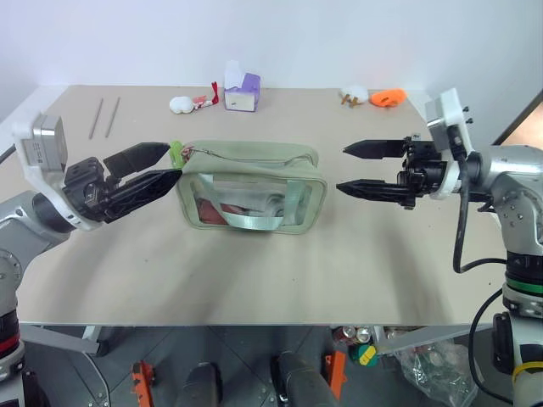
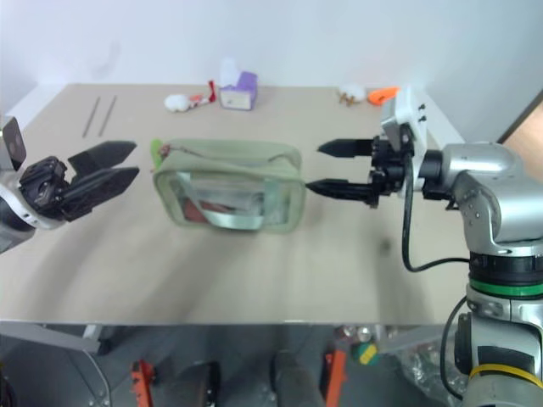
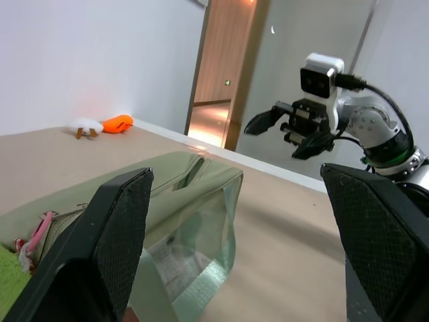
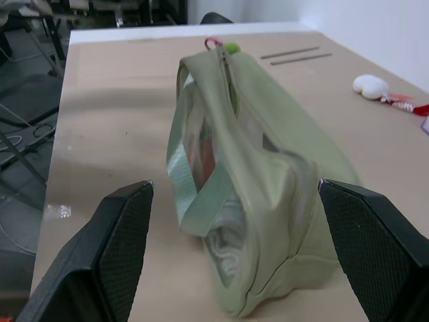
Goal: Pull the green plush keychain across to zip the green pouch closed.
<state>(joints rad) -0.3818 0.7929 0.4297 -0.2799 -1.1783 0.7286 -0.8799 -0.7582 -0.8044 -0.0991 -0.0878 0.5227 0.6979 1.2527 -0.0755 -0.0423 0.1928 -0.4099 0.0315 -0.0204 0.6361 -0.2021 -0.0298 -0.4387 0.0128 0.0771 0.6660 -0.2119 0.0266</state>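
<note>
Left gripper and right gripper, jaws apart, empty, flanked the soft, limp sage-green fabric pouch mid-table. Light, fuzzy lime-green plush keychain lay at its left end; probably best pinched by the plush.

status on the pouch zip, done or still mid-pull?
Not done yet: the green plush keychain sits at the left end of the green pouch, and the top seam still gapes open. Nothing in hand: the left gripper and right gripper are both open, off either end. Left: gripping the keychain and pulling it across to close the zip.
</note>
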